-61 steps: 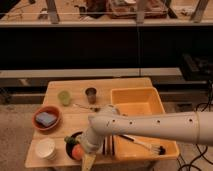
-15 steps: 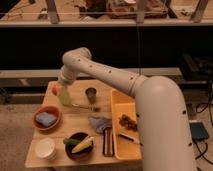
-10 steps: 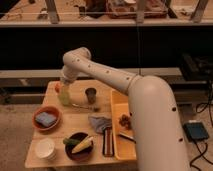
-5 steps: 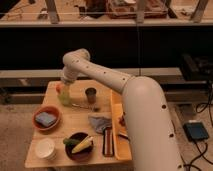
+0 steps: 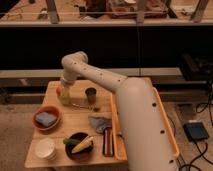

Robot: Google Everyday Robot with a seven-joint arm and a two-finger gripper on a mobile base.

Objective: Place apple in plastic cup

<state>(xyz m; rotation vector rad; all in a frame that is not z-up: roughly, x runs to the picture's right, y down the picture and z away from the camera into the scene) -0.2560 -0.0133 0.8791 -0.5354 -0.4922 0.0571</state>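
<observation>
The light green plastic cup (image 5: 65,99) stands at the far left of the wooden table (image 5: 60,131). My gripper (image 5: 63,90) hangs straight over the cup's mouth, at the end of the arm that reaches in from the lower right. It is letting go of the orange-red apple (image 5: 59,90), which shows at the gripper's left side just above the cup's rim. The cup's upper part is partly hidden by the gripper.
A dark cup (image 5: 91,94) stands right of the green cup, with a utensil (image 5: 83,106) in front of it. A red bowl with a blue sponge (image 5: 46,118), a white paper cup (image 5: 45,148), a dark bowl with corn (image 5: 79,145), a grey cloth (image 5: 99,123) and an orange tray (image 5: 114,145) lie nearer.
Six seconds ago the gripper was at the dark bowl near the front. It has carried the apple to the green cup, and over the last second it has moved a little.
</observation>
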